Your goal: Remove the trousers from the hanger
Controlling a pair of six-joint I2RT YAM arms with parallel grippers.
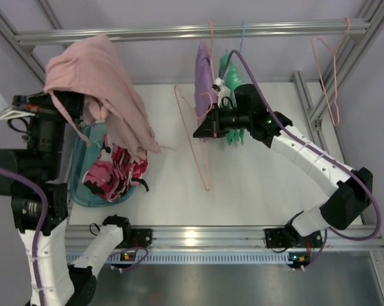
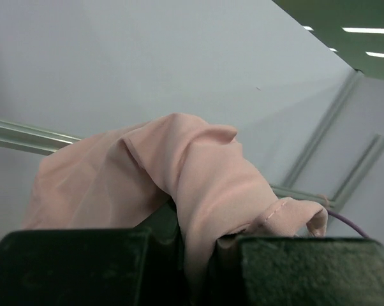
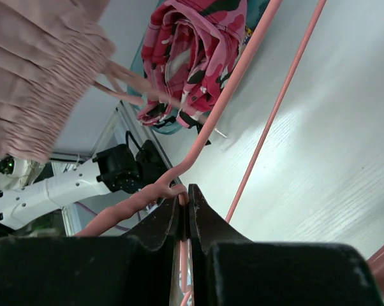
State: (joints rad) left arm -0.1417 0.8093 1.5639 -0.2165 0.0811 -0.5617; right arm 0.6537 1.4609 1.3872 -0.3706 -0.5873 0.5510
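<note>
The pale pink trousers (image 1: 109,83) hang bunched from my left gripper (image 1: 92,115), raised at the far left above a basket. In the left wrist view the left gripper (image 2: 198,255) is shut on a fold of the trousers (image 2: 205,172). The salmon-pink hanger (image 1: 208,188) is bare and off the rail, held over the table's middle. My right gripper (image 1: 199,131) is shut on its wire near the twisted neck. In the right wrist view the right gripper (image 3: 184,203) pinches the hanger (image 3: 243,64), and the trousers (image 3: 32,76) hang apart from it at the upper left.
A teal basket (image 1: 83,197) with a pink camouflage garment (image 1: 115,172) sits under the trousers. A purple garment (image 1: 205,80) and a green garment (image 1: 230,73) hang from the rail (image 1: 147,32) behind the right gripper. Another salmon hanger (image 1: 329,70) hangs at the far right.
</note>
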